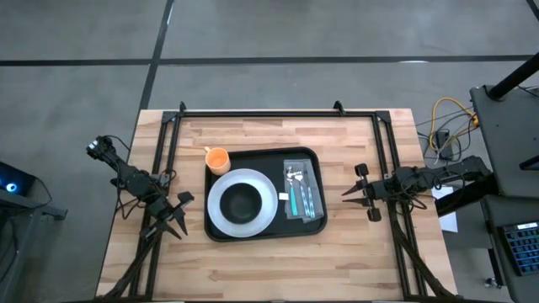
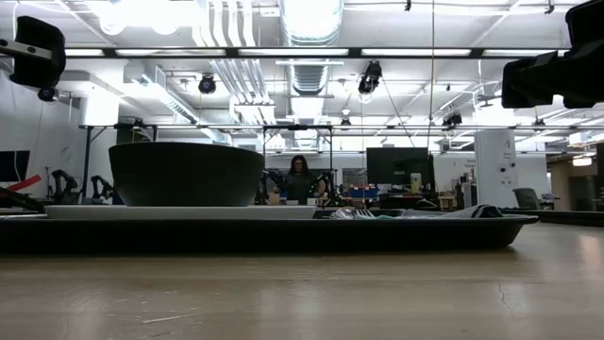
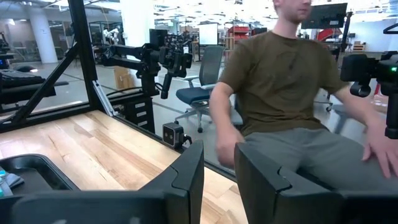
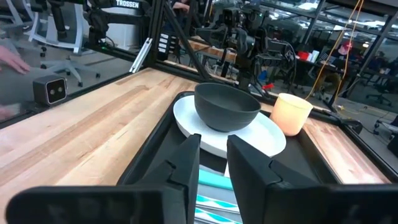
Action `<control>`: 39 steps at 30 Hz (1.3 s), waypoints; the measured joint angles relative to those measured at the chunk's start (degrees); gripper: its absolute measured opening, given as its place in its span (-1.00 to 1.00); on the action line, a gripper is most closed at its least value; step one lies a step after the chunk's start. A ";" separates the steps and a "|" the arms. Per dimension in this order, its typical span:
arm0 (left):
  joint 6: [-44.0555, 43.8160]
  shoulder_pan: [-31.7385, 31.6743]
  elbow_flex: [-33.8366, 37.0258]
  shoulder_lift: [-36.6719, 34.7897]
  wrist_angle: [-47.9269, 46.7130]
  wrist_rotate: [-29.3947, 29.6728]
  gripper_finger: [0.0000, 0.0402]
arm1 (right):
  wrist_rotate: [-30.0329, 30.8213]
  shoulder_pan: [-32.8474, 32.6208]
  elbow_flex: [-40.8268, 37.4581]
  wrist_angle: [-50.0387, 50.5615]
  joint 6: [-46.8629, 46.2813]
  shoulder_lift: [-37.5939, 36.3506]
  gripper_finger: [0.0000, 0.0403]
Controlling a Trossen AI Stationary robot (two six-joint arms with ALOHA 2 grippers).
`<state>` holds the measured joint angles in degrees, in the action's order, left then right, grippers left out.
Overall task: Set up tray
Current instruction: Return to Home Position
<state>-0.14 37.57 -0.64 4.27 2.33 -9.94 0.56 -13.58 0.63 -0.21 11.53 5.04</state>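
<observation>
Fig.: setup approx. complete. Tray [image 1: 282,229] at table centre, carrying white plate [image 1: 221,210] w/ dark bowl [image 1: 242,200] on it, orange cup [image 1: 217,158] at upper-left corner in high view, grey napkin [image 1: 315,165] w/ cutlery [image 1: 301,189] along right side. Apparently nothing left to place; remaining, by judgement, only arm parking. Left gripper [image 1: 178,214] off tray near left table edge, jaws released, empty. Right gripper [image 1: 347,198] off tray near right edge, jaws parted, holding nothing. Legible text: "TROSSEN" lettering [image 4: 118,4] on dark equipment beyond table. No other readable labels.
</observation>
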 joint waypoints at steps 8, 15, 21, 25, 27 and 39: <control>0.00 0.02 0.00 0.00 0.00 0.00 -0.65 | 0.00 0.00 0.01 -0.02 0.00 0.00 -0.58; 0.00 0.01 0.00 0.00 0.00 -0.01 -0.65 | 0.00 0.00 0.00 0.00 0.02 0.00 -0.61; 0.00 0.01 0.00 -0.02 0.00 -0.01 -0.65 | -0.01 0.00 -0.01 -0.02 0.02 0.00 -0.66; 0.00 -0.01 0.00 0.00 0.00 -0.02 -0.65 | -0.02 0.00 -0.01 -0.02 0.02 0.00 -0.66; 0.00 0.02 0.00 -0.02 0.00 -0.01 -0.65 | -0.02 0.00 0.01 -0.02 0.02 0.00 -0.64; 0.00 0.02 0.00 0.00 0.00 -0.01 -0.65 | -0.02 0.00 0.01 -0.02 0.02 0.00 -0.58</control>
<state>-0.14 37.58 -0.64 4.27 2.33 -9.95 0.54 -13.58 0.64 -0.23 11.55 5.04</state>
